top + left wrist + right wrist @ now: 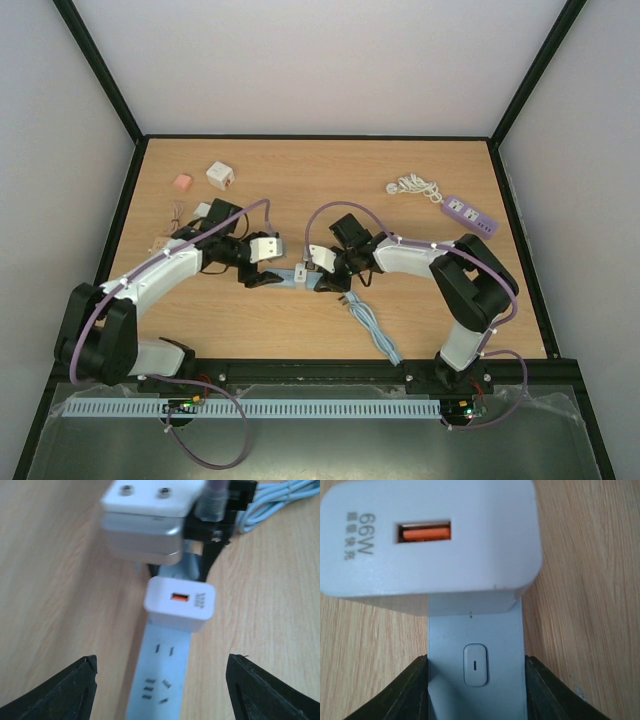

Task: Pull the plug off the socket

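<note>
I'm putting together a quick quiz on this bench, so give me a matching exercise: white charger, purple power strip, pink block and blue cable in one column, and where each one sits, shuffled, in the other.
Things:
1. white charger
2. purple power strip
3. pink block
4. blue cable

Places:
A. far left of the table
B. plugged into the blue power strip
C. trailing toward the near edge, right of middle
D. far right

Pairs: 1-B, 2-D, 3-A, 4-C
</note>
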Tool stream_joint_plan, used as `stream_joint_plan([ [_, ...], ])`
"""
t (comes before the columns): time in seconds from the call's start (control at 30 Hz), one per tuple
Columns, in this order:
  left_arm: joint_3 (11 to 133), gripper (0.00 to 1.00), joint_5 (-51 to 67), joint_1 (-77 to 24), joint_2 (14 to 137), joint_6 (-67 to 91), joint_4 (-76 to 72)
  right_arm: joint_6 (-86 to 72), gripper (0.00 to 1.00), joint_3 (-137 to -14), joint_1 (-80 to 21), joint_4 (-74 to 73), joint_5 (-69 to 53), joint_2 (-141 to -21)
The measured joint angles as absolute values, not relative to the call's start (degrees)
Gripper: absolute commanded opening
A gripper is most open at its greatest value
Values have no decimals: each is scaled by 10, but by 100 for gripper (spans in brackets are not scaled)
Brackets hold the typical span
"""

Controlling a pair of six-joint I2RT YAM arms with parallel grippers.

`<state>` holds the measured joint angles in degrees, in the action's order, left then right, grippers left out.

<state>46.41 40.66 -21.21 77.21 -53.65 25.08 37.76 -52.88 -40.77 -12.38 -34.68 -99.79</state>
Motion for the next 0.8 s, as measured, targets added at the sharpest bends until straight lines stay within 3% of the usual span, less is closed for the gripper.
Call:
stream_joint_plan([
  [0.13, 464, 72, 420, -156, 749, -550, 256, 372, 29, -530, -413, -123, -340, -998],
  [0.3, 444, 71, 420, -136, 738, -581, 265, 357, 28, -531, -418, -113, -341, -1002],
  [0.8, 392, 77, 389, -238, 780, -557, 152, 347, 23, -517, -429, -50, -353, -1011],
])
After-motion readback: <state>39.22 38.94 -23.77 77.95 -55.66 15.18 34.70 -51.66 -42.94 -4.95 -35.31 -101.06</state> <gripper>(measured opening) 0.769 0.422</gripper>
